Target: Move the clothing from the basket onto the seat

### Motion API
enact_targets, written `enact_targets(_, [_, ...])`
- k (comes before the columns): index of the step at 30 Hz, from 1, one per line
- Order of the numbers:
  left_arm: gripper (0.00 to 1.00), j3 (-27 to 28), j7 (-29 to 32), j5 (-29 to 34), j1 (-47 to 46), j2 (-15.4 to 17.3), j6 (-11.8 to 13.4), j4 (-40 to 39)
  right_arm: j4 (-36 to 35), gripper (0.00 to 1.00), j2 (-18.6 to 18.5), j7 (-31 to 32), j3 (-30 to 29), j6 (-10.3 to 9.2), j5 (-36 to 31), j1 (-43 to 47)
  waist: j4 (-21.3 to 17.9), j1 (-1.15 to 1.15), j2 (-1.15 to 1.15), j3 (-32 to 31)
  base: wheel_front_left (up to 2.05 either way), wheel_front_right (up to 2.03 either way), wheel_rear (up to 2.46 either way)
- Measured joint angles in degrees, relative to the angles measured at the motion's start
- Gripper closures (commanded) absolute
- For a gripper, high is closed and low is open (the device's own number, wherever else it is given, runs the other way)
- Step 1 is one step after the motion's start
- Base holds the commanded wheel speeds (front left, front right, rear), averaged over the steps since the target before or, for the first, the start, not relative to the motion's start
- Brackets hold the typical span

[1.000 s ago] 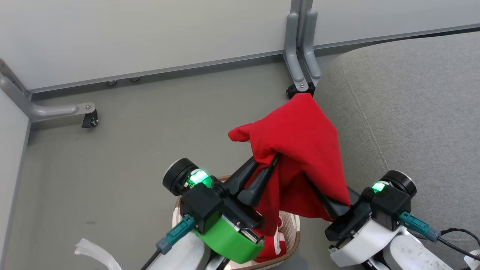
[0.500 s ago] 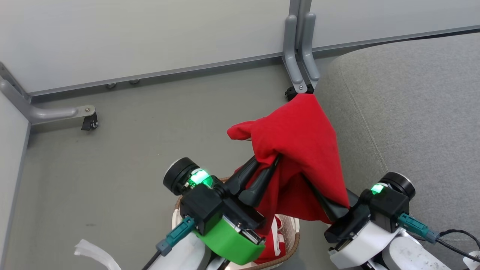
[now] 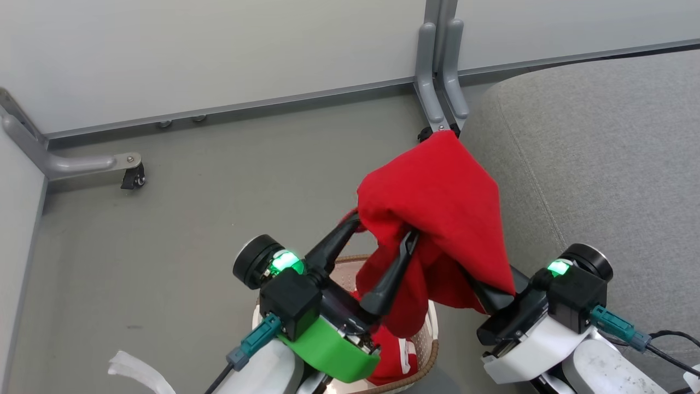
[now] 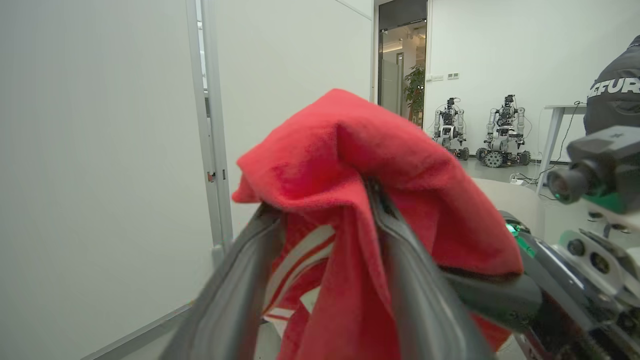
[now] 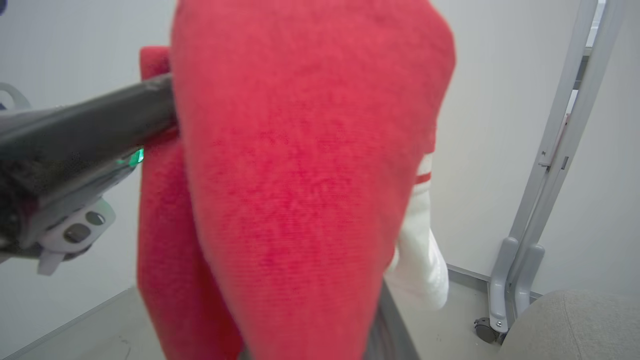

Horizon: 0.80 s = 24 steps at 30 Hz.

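Grey floor (image 3: 219, 191). The left gripper (image 3: 384, 227) gapes, the clothing (image 3: 437, 191) draped over one finger above the basket (image 3: 432, 350); the right gripper (image 3: 445, 145) clamps its lower right side. A dark sleeve (image 4: 612, 90) reads "EFUR"

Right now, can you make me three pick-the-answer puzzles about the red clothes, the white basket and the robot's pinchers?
1. Where does the cream-white perforated plastic basket stand?
A) on the grey floor, under the left gripper
B) on a wooden table
C) on a shelf

2. What colour is the soft fabric garment held up in the air?
A) blue
B) yellow
C) red

3. How do the left gripper's two dark fingers stand?
A) pressed together
B) spread apart
C) folded back

Answers:
1 A: the basket peeks out beneath the left gripper, down on the floor.
2 C: it is bright red in every view.
3 B: a wide gap shows between them, with cloth draped over the tips.
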Motion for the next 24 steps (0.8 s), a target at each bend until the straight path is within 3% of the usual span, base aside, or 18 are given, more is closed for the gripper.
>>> enact_targets(7, [0.00, 2.8, 0.0, 1.1, 2.4, 0.0, 0.0, 1.7, -0.7, 1.00, 1.2, 0.0, -2.2, 0.00, -0.1, 0.8, 0.2, 0.00, 0.00, -0.2, 0.00, 0.00, 0.00])
enact_targets(24, [0.00, 23.2, 0.0, 2.4, 13.8, -2.2, 0.1, 6.2, -1.3, 1.00, 5.0, 0.0, -10.6, 0.00, -0.1, 6.5, 1.1, 0.00, 0.00, -0.9, 0.00, 0.00, 0.00])
